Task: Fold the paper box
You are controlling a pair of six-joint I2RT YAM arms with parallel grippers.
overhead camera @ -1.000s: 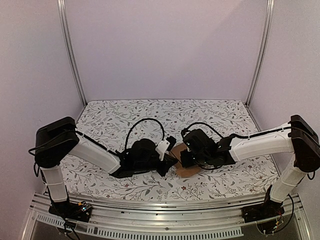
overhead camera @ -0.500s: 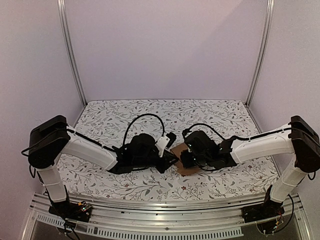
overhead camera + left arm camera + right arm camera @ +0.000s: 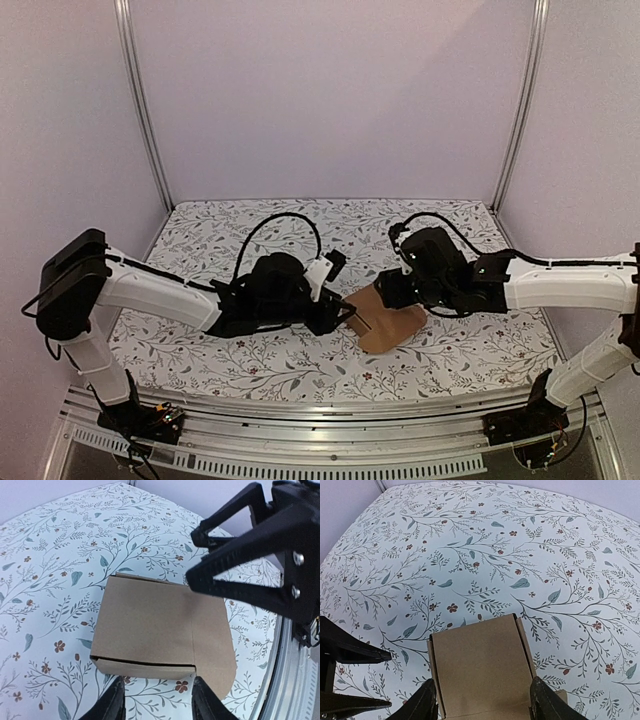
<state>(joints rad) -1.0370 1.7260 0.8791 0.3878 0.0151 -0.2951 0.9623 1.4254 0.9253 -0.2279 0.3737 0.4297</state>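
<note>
The paper box (image 3: 388, 322) is a small brown cardboard box lying flat on the flowered table, with one rounded flap (image 3: 215, 645) spread out beside it. In the left wrist view the paper box (image 3: 150, 625) lies just beyond my left gripper (image 3: 157, 702), which is open and holds nothing. My left gripper (image 3: 343, 312) sits at the box's left edge. My right gripper (image 3: 393, 291) hovers over the far side, open. In the right wrist view its fingers (image 3: 422, 702) stand either side of the paper box (image 3: 480, 665) without touching it.
The flowered tablecloth (image 3: 300, 235) covers the whole table. Purple walls and two metal posts (image 3: 140, 100) close in the back and sides. The right gripper's black fingers (image 3: 240, 555) reach into the left wrist view from the upper right.
Both grippers have opened and let go of the box. The right arm has drawn up and back to the right, so more of the box now shows. The left arm has shifted slightly.
</note>
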